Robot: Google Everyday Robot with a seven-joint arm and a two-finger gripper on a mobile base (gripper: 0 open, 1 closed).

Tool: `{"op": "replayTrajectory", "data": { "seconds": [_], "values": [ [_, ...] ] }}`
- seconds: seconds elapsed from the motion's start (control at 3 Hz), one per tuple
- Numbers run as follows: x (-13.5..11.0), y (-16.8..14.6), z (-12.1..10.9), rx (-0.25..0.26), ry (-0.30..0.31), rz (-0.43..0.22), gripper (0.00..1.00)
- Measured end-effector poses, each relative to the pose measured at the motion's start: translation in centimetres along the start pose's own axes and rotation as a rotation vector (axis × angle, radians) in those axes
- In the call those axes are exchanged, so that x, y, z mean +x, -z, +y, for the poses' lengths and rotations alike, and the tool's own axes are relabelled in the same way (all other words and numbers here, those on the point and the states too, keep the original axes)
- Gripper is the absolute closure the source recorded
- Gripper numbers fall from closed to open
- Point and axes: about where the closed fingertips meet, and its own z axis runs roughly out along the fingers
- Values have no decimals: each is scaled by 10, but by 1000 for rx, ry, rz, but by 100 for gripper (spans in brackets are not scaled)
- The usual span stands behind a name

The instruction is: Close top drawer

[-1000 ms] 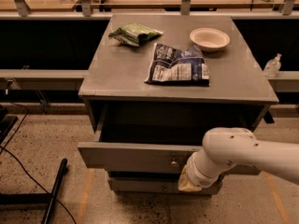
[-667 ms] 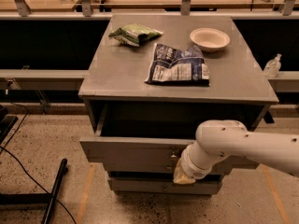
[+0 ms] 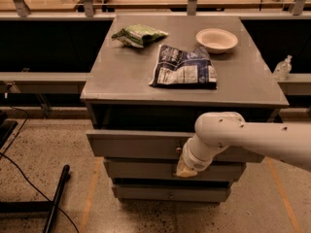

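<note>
gripper (image 3: 186,169): at the front of the top drawer (image 3: 136,144), mostly hidden behind the wrist; only a tan tip shows.
arm (image 3: 252,139): cut off by the right edge of the view.
drawer front, middle part: covered by the arm.
drawer inside: dark under the cabinet top (image 3: 126,76); its content cannot be told.
blue bag (image 3: 183,68): its print is too small to read.

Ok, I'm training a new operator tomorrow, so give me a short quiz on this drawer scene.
1. How many bags lie on the cabinet top?
2. True or false: the top drawer is fully shut.
3. The gripper is: A at the drawer fronts, below the cabinet top; B above the cabinet top; C out of view.
Key: 1 two; 2 false, it stands ajar; 3 A.
</note>
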Motion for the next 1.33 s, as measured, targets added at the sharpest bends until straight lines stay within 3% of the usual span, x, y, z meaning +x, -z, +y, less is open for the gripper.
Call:
{"op": "replayTrajectory", "data": {
  "seconds": [1.33],
  "values": [
    [0, -1, 0, 0, -1, 0, 100]
  ]
}}
